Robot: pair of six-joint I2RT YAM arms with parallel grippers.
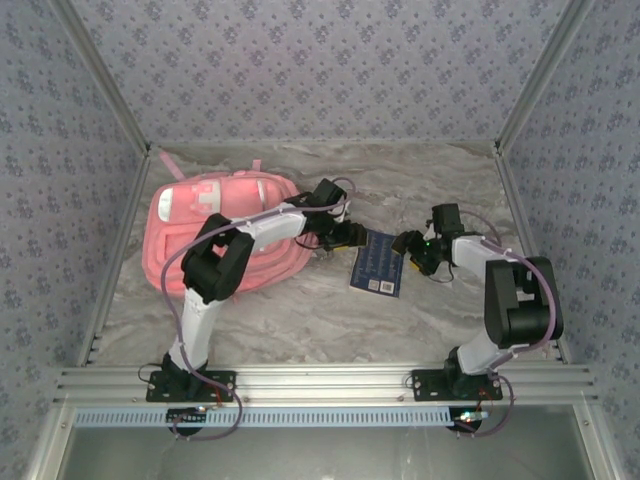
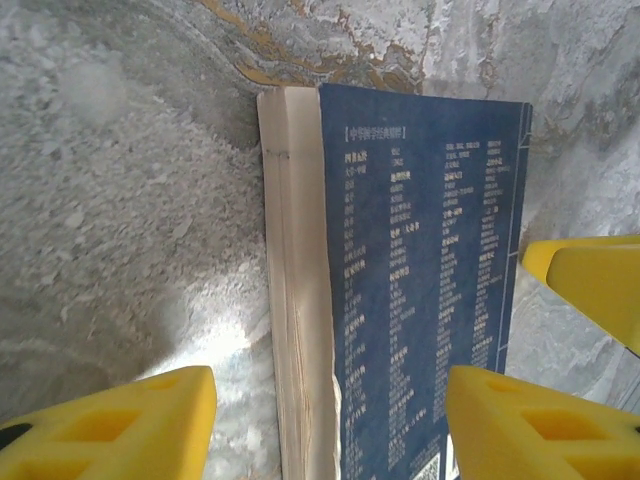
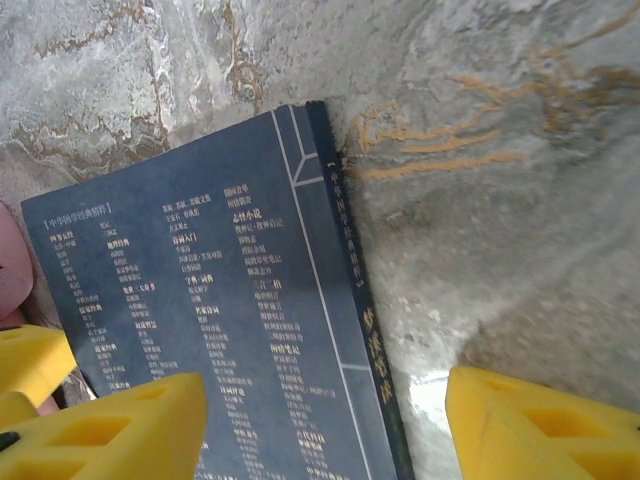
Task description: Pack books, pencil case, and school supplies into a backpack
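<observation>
Navy-blue book [image 1: 378, 262], white print on its cover, lying flat on the marble table [image 1: 300, 320], the pink backpack [image 1: 170, 235] just off the book's left edge. The left gripper [image 1: 345, 238] stands at that left edge; in the left wrist view [image 2: 330, 410] its yellow fingers are parted over the book's page block [image 2: 290, 300] and hold nothing. The right gripper [image 1: 410, 245] stands at the book's opposite edge; in the right wrist view [image 3: 325, 420] it is likewise spread, over the book's spine [image 3: 372, 340], and empty. Handling, as judged: a thin stitched softcover, light, likely to flex or droop if pinched at one corner, with a smooth cover that could slide on the marble. The spine is the stiffest place to take hold, but a flat-lying book gives the fingers no lip, so one edge must first be raised. Bare table lies on the near and far sides of the book. To the book's left, room is tight: the backpack and the left arm crowd the path.
</observation>
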